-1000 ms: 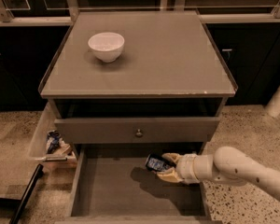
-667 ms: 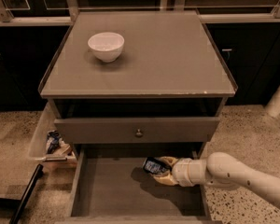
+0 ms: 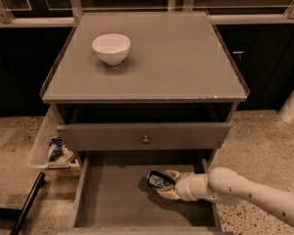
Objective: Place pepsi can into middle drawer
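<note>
We see our gripper [image 3: 168,186], reaching in from the right, clasped around the can [image 3: 158,180], which sits tilted low in the right half of the open drawer [image 3: 112,202], under the knobbed front [image 3: 103,136], while a bowl [image 3: 111,48] stands on the cabinet top [image 3: 186,58].

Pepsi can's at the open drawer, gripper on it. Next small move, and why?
Probably ease down a little, then open the gripper. It grips the pepsi can, tilted, inside the walls of the middle drawer, right of centre, over bare floor. Whether the can touches the floor I cannot tell, so a short descent first seems safer than dropping it.
</note>
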